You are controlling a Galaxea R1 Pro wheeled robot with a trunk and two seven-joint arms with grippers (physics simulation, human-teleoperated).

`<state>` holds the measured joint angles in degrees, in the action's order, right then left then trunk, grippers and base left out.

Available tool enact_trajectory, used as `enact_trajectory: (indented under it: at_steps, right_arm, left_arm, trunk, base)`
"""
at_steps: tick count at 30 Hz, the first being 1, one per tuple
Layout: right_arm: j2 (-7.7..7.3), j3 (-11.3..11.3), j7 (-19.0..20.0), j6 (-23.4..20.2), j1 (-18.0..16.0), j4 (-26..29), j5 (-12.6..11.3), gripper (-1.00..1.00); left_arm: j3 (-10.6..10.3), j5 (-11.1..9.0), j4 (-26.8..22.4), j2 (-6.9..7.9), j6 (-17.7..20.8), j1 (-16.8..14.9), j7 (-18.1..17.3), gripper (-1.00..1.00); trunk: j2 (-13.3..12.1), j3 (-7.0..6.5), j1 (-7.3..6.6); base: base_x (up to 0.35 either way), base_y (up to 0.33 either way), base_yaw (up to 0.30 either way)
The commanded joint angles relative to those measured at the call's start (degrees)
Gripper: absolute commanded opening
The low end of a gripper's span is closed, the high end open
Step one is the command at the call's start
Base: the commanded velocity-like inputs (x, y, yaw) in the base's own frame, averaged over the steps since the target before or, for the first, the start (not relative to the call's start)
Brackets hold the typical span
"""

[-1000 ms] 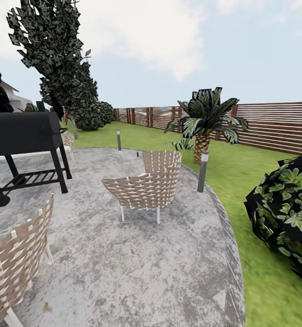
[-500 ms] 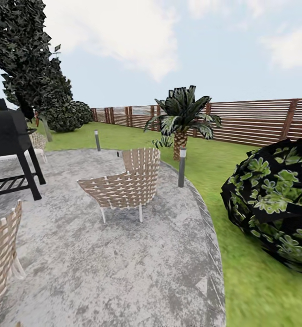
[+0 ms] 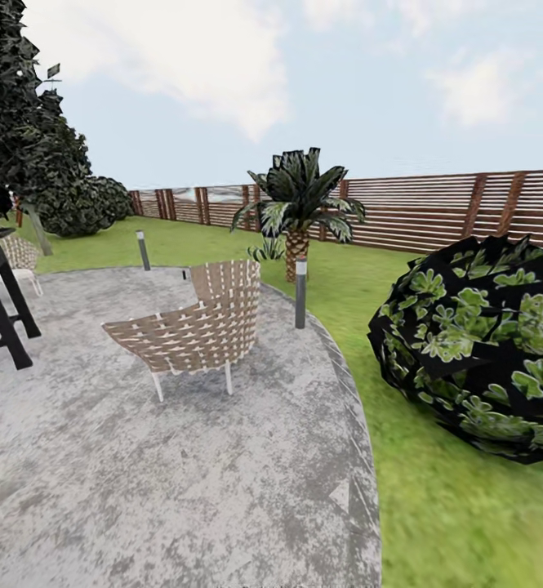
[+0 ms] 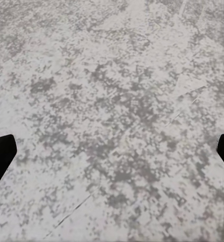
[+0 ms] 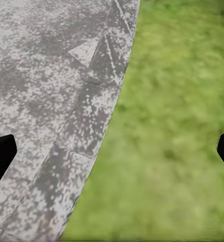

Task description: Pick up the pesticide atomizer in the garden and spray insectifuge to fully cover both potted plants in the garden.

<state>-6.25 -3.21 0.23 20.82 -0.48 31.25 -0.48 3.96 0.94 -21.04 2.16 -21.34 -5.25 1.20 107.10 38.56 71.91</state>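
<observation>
**On the patio, task not started: sprayer and pots not located**

Across the round grey patio [image 3: 181,457] the head camera looked out over a woven chair [image 3: 191,331], a couple of short bollard lights [image 3: 300,291], a palm [image 3: 297,204] on the lawn [image 3: 434,490] and the slatted fence [image 3: 434,208] behind. A big dark leafy bush [image 3: 475,351] sat on the grass to the right, and a black grill leg [image 3: 2,314] stood at the left edge.

Left gripper [image 4: 112,156] hung over bare paving; its fingertips [image 4: 0,156] showed as dark tips at the two frame edges, spread wide, nothing between them. Right gripper [image 5: 112,154] was over the patio's curved rim where it met the grass, jaws likewise released and empty.

The pesticide atomizer couldn't be spotted anywhere, and no low grey pots with broad-leaved rosettes either; a small leafy clump by the palm's base was too small to identify.

My read: nothing done so far. Left to do: find and pick up the atomizer, reach both potted plants, spray each fully.
</observation>
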Motion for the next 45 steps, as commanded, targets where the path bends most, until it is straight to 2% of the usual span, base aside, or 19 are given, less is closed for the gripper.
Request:
enact_trajectory:
  at_steps: [1,30,45]
  right_arm:
    - [0.01,-0.07,-0.02,0.18,-0.04,-0.05,-0.05,1.00]
    - [0.01,-0.12,-0.06,0.18,-0.04,-0.05,-0.05,1.00]
    - [0.06,-0.08,-0.29,0.18,-0.04,-0.05,-0.05,1.00]
  left_arm:
    - [0.08,0.11,0.03,-0.04,-0.19,-0.03,0.12,1.00]
    - [0.08,0.11,0.04,-0.05,-0.19,-0.03,0.12,1.00]
    - [0.00,0.43,0.03,-0.05,-0.28,-0.03,0.03,1.00]
  trunk:
    - [0.44,0.32,0.22]
    - [12.07,7.92,6.59]
    - [12.07,9.01,6.59]
  base:
    - [0.000,0.000,-0.191]
    - [0.000,0.000,-0.168]
    - [0.000,0.000,-0.119]
